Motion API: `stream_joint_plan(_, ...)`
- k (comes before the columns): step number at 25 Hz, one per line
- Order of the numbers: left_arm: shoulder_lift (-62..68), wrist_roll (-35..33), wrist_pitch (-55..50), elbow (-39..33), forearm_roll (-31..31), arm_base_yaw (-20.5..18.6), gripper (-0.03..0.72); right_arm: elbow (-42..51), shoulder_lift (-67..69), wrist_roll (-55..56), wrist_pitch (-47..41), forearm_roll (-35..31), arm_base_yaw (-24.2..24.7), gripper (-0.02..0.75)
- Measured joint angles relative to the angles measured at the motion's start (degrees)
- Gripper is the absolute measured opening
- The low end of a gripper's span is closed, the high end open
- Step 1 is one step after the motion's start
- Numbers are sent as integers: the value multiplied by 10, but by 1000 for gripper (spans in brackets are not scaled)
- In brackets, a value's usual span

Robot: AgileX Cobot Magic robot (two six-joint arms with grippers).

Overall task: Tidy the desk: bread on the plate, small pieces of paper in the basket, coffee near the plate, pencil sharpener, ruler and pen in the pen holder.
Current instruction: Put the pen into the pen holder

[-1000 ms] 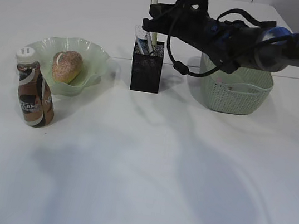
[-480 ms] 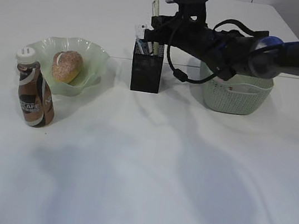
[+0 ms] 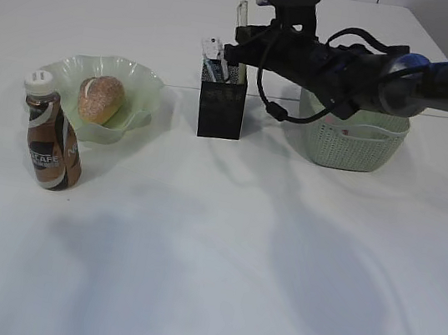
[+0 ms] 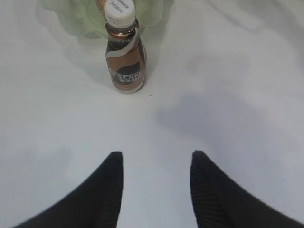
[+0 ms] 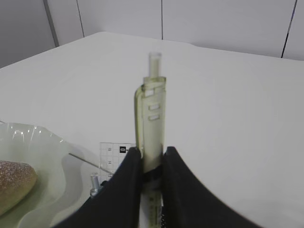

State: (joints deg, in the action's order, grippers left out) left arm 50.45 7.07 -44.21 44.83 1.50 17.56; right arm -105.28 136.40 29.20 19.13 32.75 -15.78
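My right gripper (image 3: 239,45) (image 5: 150,153) is shut on a pale green translucent pen (image 3: 243,12) (image 5: 151,111), held upright with its lower end inside the black mesh pen holder (image 3: 220,110). A clear ruler (image 3: 214,53) (image 5: 114,152) stands in the holder. The bread (image 3: 100,98) (image 5: 12,183) lies on the green wavy plate (image 3: 145,88) (image 5: 33,140). A coffee bottle (image 3: 51,142) (image 4: 125,61) stands upright just in front of the plate. My left gripper (image 4: 156,159) hovers open over bare table, short of the bottle. The pencil sharpener is hidden.
A pale green basket (image 3: 350,144) stands right of the pen holder, under my right arm; what lies in it is unclear. A small silvery tip (image 5: 95,183) shows inside the holder. White tabletop stretches across the front.
My right arm has shifted the pen slightly right and a little lower, in the pen holder. The left gripper, bottle, bread and plate have not moved.
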Motion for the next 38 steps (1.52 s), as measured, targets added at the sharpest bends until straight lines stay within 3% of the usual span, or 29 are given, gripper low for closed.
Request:
stream_joint_plan(28, 0, 0, 0, 0, 0, 0, 328, 0, 11, 70, 5, 58, -2, 134)
stream_joint_plan(33, 0, 0, 2, 0, 1, 0, 328, 0, 11, 72, 6, 66, -2, 221)
stream_joint_plan(34, 0, 0, 3, 0, 1, 0, 328, -2, 11, 72, 5, 66, -2, 274)
stream_joint_plan(38, 0, 0, 15, 0, 3, 0, 328, -6, 11, 77, -10, 68, -2, 321)
